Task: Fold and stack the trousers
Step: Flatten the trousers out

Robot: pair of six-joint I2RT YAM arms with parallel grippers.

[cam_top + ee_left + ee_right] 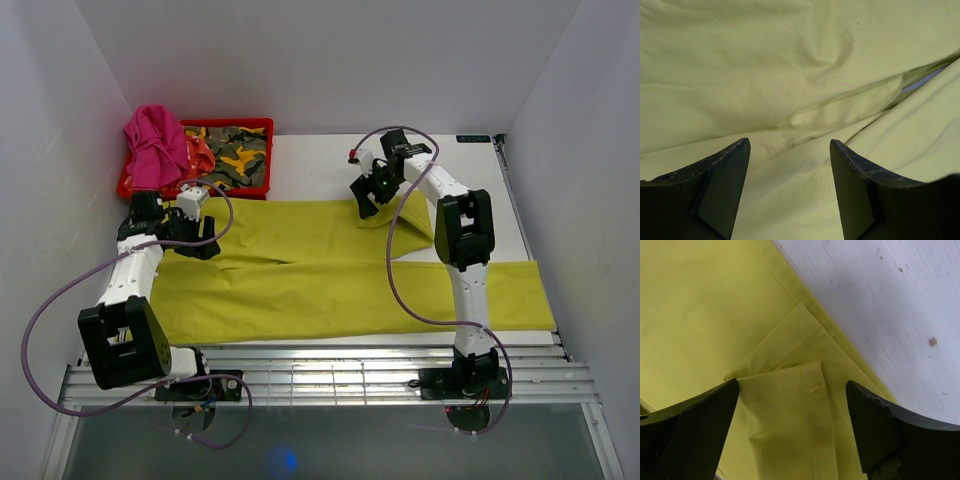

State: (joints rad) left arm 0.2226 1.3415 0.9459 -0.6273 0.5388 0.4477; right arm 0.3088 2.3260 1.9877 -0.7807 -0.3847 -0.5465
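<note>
1. Top external view: the white worktop (320,150) carries the trousers (330,290), which lie spread across its near half. The waist end is at the left, the near leg runs out to the right edge, and the far leg is doubled back on itself right of the middle.
2. A red basket (262,125) sits in the far left corner, just beside the trousers' far edge. It holds a camouflage cloth (235,155), and a pink cloth (155,145) is draped over its left rim.
3. The left hand (200,247) hangs low over the waist end with its jaws apart and gripping nothing. Its wrist view shows only creased fabric under the left hand (790,145).
4. The right hand (366,207) is over the doubled-back leg end at the far middle, jaws wide and empty.
5. In the right wrist view the stitched hem (810,390) lies flat below the right hand (792,385), close to bare worktop.
6. Judgement: folding looks barely begun, with one leg end turned over and nothing stacked. The next move probably calls for both hands to pinch cloth edges cleanly, taking both layers, and carry them across without dragging the rest askew.
</note>
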